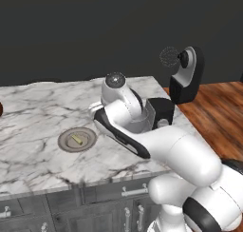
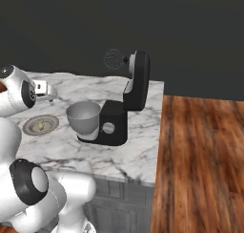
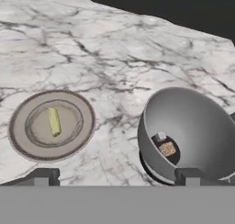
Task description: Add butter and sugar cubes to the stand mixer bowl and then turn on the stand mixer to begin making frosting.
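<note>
1. Hand view: the gripper (image 3: 117, 178) hovers with jaws spread and empty, tips wide apart at the bottom edge.
2. Bowl (image 3: 193, 126), near the right tip, holds sugar cubes (image 3: 166, 148); that step looks done.
3. Butter (image 3: 54, 121) lies on the plate (image 3: 20, 140), above the left tip; butter and switching on the mixer (image 2: 125, 103) remain.

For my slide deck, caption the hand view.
Sugar cubes sit in the stand mixer bowl; butter waits on the plate.

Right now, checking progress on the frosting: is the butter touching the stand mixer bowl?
Apart. In the hand view the butter lies on the grey plate, with bare marble counter between that plate and the stand mixer bowl.
</note>
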Controlling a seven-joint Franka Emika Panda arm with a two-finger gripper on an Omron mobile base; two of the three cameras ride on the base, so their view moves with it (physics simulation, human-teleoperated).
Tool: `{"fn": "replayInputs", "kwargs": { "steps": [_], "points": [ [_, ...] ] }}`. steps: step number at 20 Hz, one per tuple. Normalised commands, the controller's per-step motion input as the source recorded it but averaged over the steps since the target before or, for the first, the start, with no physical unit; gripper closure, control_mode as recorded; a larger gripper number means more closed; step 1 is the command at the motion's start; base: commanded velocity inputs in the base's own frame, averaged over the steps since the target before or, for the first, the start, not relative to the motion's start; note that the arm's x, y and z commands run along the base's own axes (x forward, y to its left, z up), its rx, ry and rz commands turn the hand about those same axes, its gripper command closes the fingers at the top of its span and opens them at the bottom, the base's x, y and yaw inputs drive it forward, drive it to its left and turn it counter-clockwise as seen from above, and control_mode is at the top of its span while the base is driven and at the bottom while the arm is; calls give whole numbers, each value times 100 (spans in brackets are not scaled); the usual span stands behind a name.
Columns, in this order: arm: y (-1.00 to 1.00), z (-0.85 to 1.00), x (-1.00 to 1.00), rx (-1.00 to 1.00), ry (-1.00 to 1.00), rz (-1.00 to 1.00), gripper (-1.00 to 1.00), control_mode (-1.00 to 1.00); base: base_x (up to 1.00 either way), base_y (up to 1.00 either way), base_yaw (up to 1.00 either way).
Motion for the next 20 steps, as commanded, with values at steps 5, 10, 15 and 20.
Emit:
{"fn": "replayInputs", "kwargs": {
  "steps": [5,10,15,20],
  "points": [
    [47,-9,-5,0,3,11,-100,-100,0,0,0],
    [40,-25,0,-1,4,13,-100,-100,0,0,0],
    [13,-41,0,0,9,11,-100,-100,0,0,0],
    [10,-48,10,0,11,6,-100,-100,0,0,0]
  ]
}}
